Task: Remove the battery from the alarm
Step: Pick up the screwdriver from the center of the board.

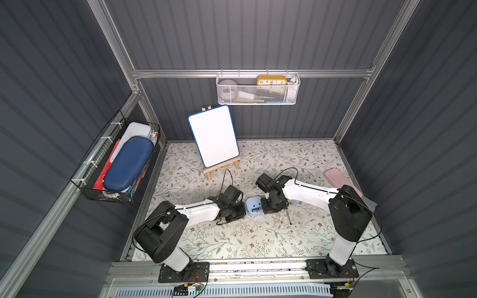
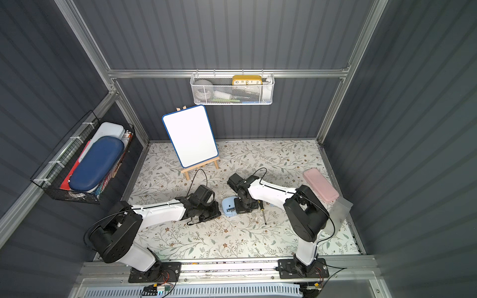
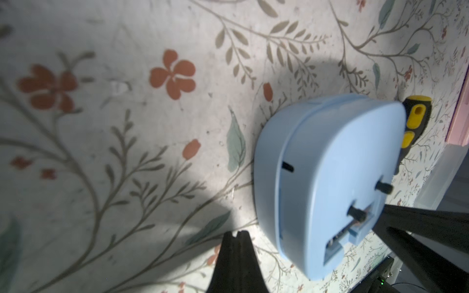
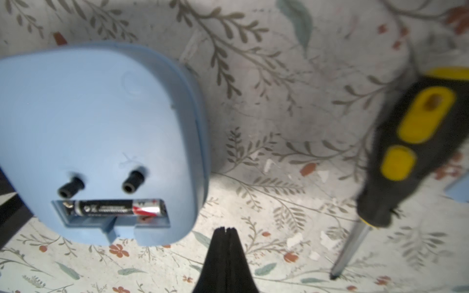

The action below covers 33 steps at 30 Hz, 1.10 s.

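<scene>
The counter (image 1: 232,240) with the flower pattern is the biggest thing here. Seen from above, 12 o'clock is at the back wall. The white board (image 1: 213,135) on its little wooden stand sits at about 11 o'clock on the counter.

The left end effector (image 3: 237,234) is low over the counter, near the middle. Its two fingers are pressed together and there is nothing between them. The right end effector (image 4: 225,229) is low too. Its fingers are also pressed together and hold nothing.

The alarm (image 1: 254,206) is light blue. It lies near the middle of the counter with its back side up, between the two end effectors. From the alarm, the left end effector is at 9 o'clock and the right one is at 3 o'clock, both just beside it. The right one's tip is close to the alarm's edge by the open slot (image 4: 88,220). I cannot tell if it touches.

The screwdriver (image 4: 411,142) has a black and yellow handle. It lies flat on the counter at 3 o'clock from the alarm, past the right end effector. Its metal tip points to about 6 o'clock.

The battery (image 4: 119,208) is the smallest thing. It sits in the open slot in the alarm's back, next to two black knobs (image 4: 132,184). It is dark with a red and silver end. No end effector touches it.
</scene>
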Tool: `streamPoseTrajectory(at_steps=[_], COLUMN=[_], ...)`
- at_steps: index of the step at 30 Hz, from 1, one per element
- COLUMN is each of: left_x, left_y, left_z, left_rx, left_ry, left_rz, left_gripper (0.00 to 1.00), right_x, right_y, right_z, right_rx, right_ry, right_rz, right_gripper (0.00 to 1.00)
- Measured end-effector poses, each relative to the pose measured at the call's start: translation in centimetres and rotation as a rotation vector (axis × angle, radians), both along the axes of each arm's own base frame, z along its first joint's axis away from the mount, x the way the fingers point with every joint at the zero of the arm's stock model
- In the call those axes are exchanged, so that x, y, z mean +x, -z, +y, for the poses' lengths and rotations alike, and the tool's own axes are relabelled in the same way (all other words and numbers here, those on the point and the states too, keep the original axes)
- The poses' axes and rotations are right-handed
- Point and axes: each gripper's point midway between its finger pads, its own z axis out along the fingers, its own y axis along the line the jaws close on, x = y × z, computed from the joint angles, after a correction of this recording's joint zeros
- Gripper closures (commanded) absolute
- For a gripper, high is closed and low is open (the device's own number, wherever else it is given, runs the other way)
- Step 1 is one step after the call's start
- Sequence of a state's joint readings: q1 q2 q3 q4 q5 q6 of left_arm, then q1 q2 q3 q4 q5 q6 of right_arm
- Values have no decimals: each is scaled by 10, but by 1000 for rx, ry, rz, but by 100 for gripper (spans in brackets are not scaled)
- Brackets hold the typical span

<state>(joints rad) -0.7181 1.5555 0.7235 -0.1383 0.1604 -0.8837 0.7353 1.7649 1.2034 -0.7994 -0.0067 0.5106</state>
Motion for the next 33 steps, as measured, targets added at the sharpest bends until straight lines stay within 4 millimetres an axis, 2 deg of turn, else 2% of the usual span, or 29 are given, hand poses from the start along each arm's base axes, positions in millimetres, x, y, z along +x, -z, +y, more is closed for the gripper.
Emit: streamPoseTrajectory(at_steps=[2, 4, 6, 9, 11, 15, 22, 23, 27, 30, 33], left_x=[4, 12, 18, 22, 25, 32, 33, 33, 33, 34, 37], left_y=[-8, -15, -17, -15, -16, -23, -24, -24, -25, -31, -47], left_z=[5, 10, 16, 17, 15, 10, 9, 9, 9, 10, 10], left_rx=[-3, -12, -7, 4, 4, -5, -5, -5, -6, -12, -29], left_ry=[-18, -44, -68, -71, -64, -56, -43, -43, -40, -38, -30], left_rz=[-18, -38, -48, -49, -54, -75, -87, -87, -92, -108, -160], left_gripper=[100, 100, 100, 100, 100, 100, 100, 100, 99, 97, 94], right_x=[8, 20, 34, 48, 54, 53, 63, 65, 70, 75, 75], right_y=[-14, -27, -33, -25, -15, 3, 16, 20, 34, 33, 27], right_z=[-13, -30, -49, -69, -75, -79, -79, -79, -75, -70, -65], right_rx=[11, 18, 11, -40, -74, -116, -104, -100, -97, -69, -33], right_ry=[31, 75, 124, 152, 144, 101, 83, 82, 81, 82, 89], right_rz=[-38, -73, -96, -69, -53, -15, -1, 8, 40, 24, 7], right_gripper=[99, 90, 74, 55, 50, 42, 45, 47, 70, 75, 77])
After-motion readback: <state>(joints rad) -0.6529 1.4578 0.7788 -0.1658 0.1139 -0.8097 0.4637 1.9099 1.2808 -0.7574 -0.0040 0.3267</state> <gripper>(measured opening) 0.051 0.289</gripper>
